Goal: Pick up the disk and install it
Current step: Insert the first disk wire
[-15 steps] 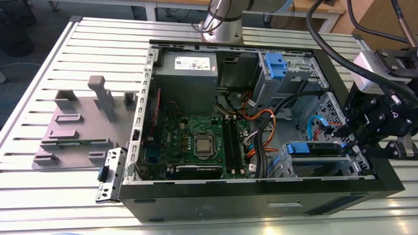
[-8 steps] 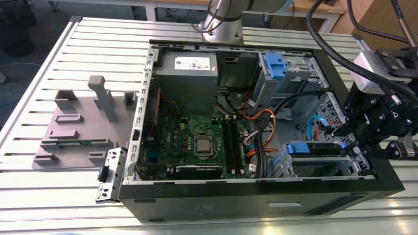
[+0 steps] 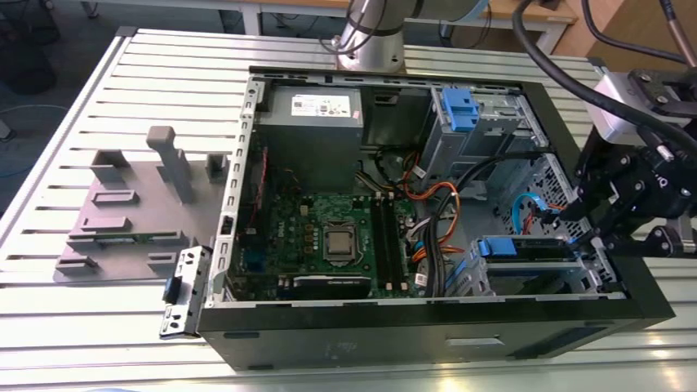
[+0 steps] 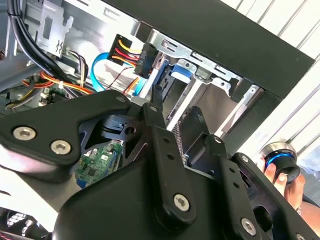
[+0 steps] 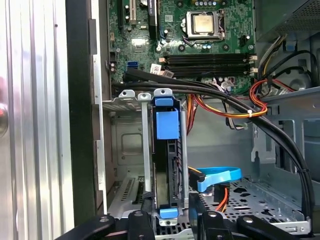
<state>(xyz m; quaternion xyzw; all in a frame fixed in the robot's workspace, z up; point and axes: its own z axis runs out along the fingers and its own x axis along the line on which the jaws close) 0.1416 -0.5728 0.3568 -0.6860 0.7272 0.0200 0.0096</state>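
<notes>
The disk [image 5: 166,165] stands on edge in the bay, straight ahead of the pincer [image 5: 170,214], with a metal guide [image 5: 145,150] close along each flank. The black case wall [image 5: 77,125] rises just beside the pincer on one side. On the other side the bay floor lies open, apart from a blue cable [image 5: 220,177]. Beyond the disk's blue latch [image 5: 166,125], a black cable bundle [image 5: 210,92] crosses. In the exterior view the arm hangs over the case corner at that view's right, pincer [image 3: 575,224] pointing down into the bay. Whether the pincer clamps the disk, I cannot tell.
</notes>
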